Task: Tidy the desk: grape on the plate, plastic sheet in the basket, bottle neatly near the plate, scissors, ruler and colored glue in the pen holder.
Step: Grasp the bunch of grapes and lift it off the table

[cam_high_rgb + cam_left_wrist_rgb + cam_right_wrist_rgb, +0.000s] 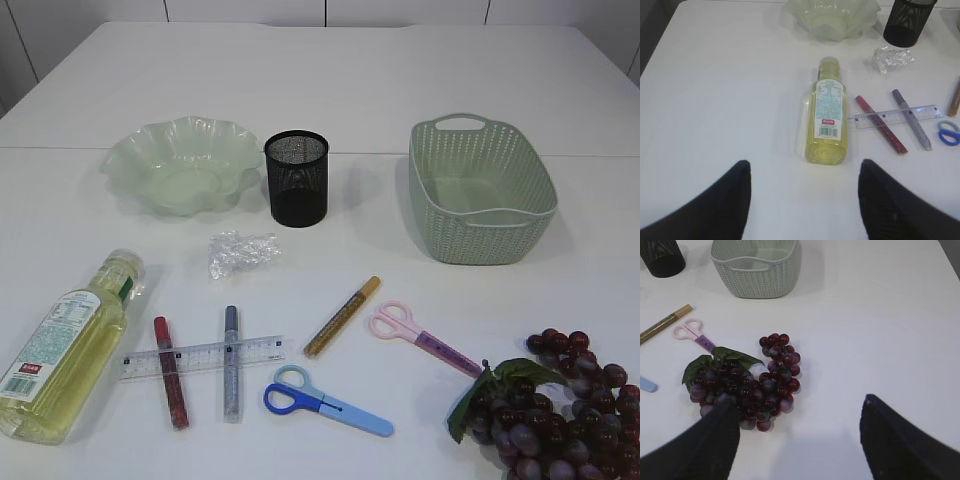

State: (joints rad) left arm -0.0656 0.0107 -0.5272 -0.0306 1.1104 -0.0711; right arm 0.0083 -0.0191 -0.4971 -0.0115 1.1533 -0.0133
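Clearly both claws stand spread and empty: the left gripper (pixel 802 200) hangs high on the near side of the lying bottle (pixel 828 120), the right gripper (pixel 797 440) high on the near side of the grape (pixel 747 385). Closing on loose berries could let the bunch slip; the round bottle may roll.

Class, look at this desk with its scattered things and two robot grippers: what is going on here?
Nothing is tidied yet. The open left gripper hangs high on the near side of the lying yellow plastic bottle; the open right gripper hangs high on the near side of the dark red grape bunch. Neither holds anything. The pale green wavy plate, black mesh pen holder and green woven basket stand empty; scissors, ruler, glue pens and crumpled plastic sheet lie loose.
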